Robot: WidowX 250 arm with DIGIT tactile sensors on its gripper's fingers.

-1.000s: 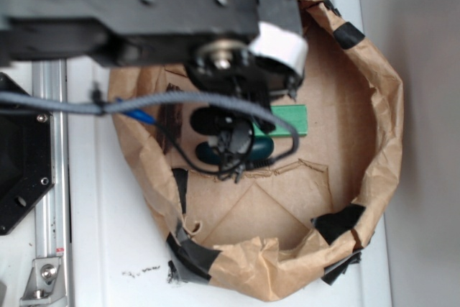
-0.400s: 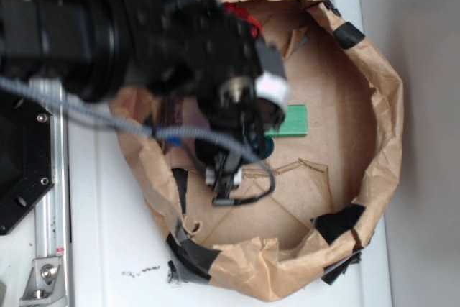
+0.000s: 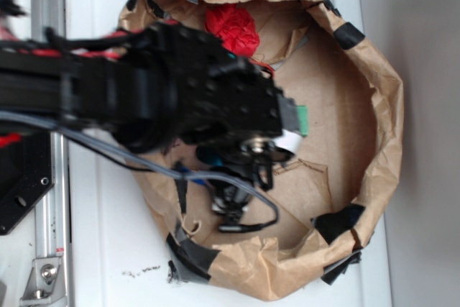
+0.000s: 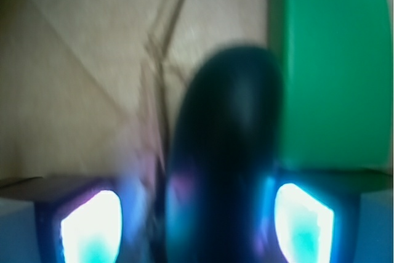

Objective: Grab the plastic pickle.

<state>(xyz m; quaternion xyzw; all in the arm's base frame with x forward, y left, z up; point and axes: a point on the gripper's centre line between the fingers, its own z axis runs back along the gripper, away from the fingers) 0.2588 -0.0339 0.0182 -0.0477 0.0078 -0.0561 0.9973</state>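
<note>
Wrist view puts the plastic pickle [image 4: 225,152] right in front of me — a dark, glossy, rounded shape, blurred from being so close, running up between my two fingers [image 4: 92,226], whose lit pads glow at the bottom corners of the picture. The green block [image 4: 326,66] lies just beside the pickle on its far side from the bare cardboard floor, and whether the two touch I cannot tell through the blur. My claw [image 4: 197,229] stands astride the pickle, one pad on each flank; whether the pads already press on it or sit a hair off is not something these pictures settle, so I call the grip unknown.

From the exterior view my arm covers the left and middle of the paper-walled bin [image 3: 388,127]. Only a corner of the green block peeks out past my wrist, a crumpled red thing [image 3: 231,28] sits well apart from the block near the bin's upper wall, and the pickle itself is hidden under me.

By my reckoning the step in hand is the grasp itself. The next move calls for a firm squeeze across the pickle's smooth sides — centred, since a glossy round body may squirt out — then a straight lift clear of the block.
</note>
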